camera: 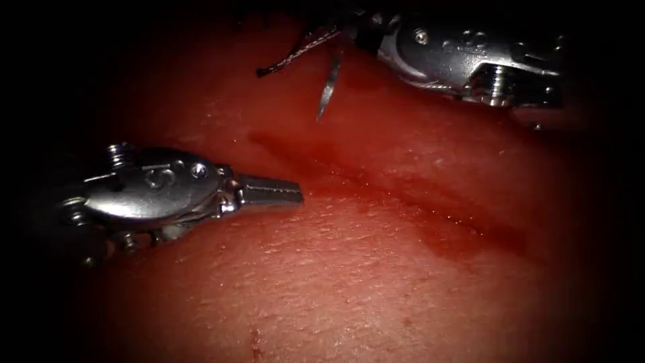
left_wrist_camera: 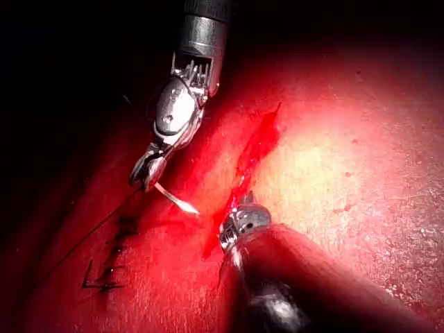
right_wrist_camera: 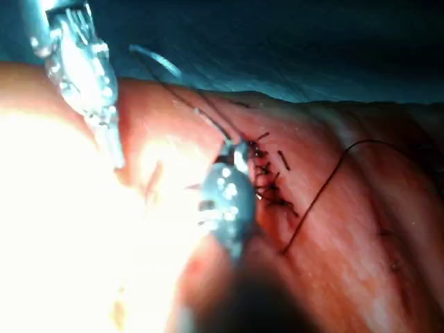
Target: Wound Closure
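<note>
My right tool (camera: pixel 346 39) comes in at the top, jaws shut on the curved needle (camera: pixel 329 84) near its back end. The needle hangs free of the tissue (camera: pixel 349 282), tip pointing down just above the far end of the cut (camera: pixel 403 195). A dark thread (camera: pixel 295 55) trails left from those jaws. My left tool (camera: pixel 295 195) lies low on the left side of the cut, jaws shut on nothing. The left wrist view shows the right tool (left_wrist_camera: pixel 147 177) holding the needle (left_wrist_camera: pixel 179 201) beside the cut (left_wrist_camera: pixel 253 149). In the right wrist view the left tool (right_wrist_camera: pixel 111 149) hovers over the tissue.
Red fluid (camera: pixel 457 235) pools along the cut. A row of dark stitches (left_wrist_camera: pixel 111 267) with short cut ends lies beyond the open part of the cut, with the same stitches (right_wrist_camera: pixel 270 184) close to the right tool's jaws. A loop of thread (right_wrist_camera: pixel 326 187) lies across the tissue.
</note>
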